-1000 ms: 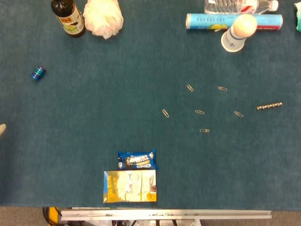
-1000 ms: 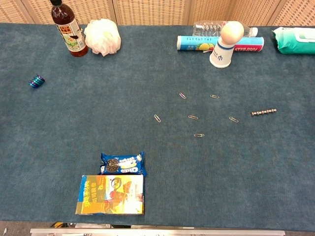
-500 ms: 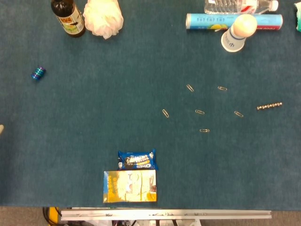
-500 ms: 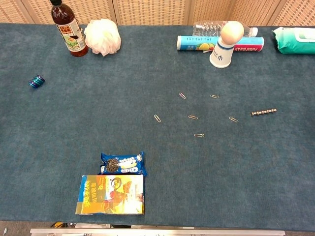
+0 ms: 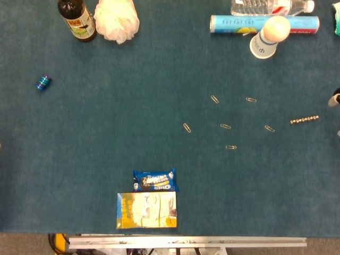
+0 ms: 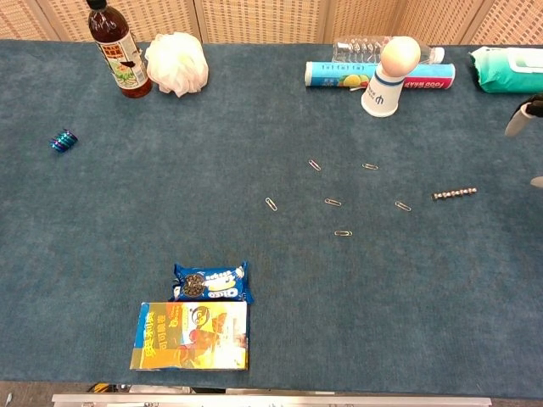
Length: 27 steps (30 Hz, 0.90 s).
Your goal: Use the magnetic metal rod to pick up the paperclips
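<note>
The magnetic metal rod (image 5: pixel 304 119) (image 6: pixel 454 194), a short beaded silver bar, lies flat on the blue cloth at the right. Several paperclips are scattered to its left, the nearest one (image 5: pixel 270 128) (image 6: pixel 402 206) a short way off and the farthest (image 5: pixel 187 127) (image 6: pixel 271 203) near the middle. Only fingertips of my right hand (image 5: pixel 334 99) (image 6: pixel 523 116) show at the right edge, apart from each other, beyond and to the right of the rod, with nothing held. The left hand is out of both views.
At the back right stand a paper cup with a ball on it (image 5: pixel 268 37), a blue tube (image 5: pixel 239 24), a water bottle (image 5: pixel 265 6) and a green pack (image 6: pixel 507 69). A brown bottle (image 5: pixel 76 18) and white puff (image 5: pixel 117 18) are back left. An Oreo pack (image 5: pixel 154 180) and yellow box (image 5: pixel 146 210) sit near the front.
Fingertips of my right hand have come into view at the right edge. The sliver of the left hand at the left edge has drawn out of view. Rod and paperclips have not moved.
</note>
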Tool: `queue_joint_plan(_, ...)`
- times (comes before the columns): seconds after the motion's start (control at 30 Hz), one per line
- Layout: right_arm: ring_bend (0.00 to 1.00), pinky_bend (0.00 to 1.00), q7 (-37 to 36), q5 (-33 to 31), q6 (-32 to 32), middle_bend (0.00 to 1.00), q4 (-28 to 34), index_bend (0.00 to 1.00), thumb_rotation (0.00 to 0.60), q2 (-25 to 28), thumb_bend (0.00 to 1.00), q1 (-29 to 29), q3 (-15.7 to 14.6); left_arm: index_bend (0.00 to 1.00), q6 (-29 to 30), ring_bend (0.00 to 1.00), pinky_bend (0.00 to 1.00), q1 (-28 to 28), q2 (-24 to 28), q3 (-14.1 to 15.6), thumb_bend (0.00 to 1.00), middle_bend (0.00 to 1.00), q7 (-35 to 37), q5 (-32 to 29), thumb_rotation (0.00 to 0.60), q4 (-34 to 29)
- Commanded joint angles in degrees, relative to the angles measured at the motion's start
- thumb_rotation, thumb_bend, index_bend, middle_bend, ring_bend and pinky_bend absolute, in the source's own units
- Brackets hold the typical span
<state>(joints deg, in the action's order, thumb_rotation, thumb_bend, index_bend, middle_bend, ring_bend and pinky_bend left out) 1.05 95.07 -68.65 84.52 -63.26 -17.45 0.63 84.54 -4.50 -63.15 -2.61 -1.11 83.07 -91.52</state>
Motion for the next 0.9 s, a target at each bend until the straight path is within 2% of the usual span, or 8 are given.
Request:
queue_joint_plan(0.03,0.19,0.38,1.45,-1.8,2.44,0.3,-1.08,0.4,0.6,-1.06,0.11,-1.36,0.34,0.4,-0.18,0.4,0.57,0.01,0.05,0.05,0.12,0.47,-0.1,-0.11,0.6,-0.06)
queue_joint_plan(0.2,0.15,0.34,2.32,-4.61,5.33,0.25,-3.25,0.41,0.6,-3.66,0.15,-2.43,0.56,0.4,-0.4,0.4,0.57,0.06,0.1,0.1,0.12,0.47,-0.35,-0.29,0.6,-0.14)
queue_joint_plan(0.5,0.14,0.32,2.7,-6.98,9.05,0.24,-6.6,0.41,0.6,-7.08,0.23,-4.15,0.44,0.4,-0.54,0.39,0.57,0.19,0.3,0.12,0.12,0.47,-0.24,-0.52,0.6,-0.25)
queue_joint_plan(0.9,0.14,0.31,4.64,-9.81,12.75,0.24,-10.81,0.41,0.6,-11.61,0.23,-5.95,-0.03,0.4,-0.55,0.39,0.57,0.38,0.43,0.29,0.12,0.47,-0.56,-0.42,0.6,-0.47)
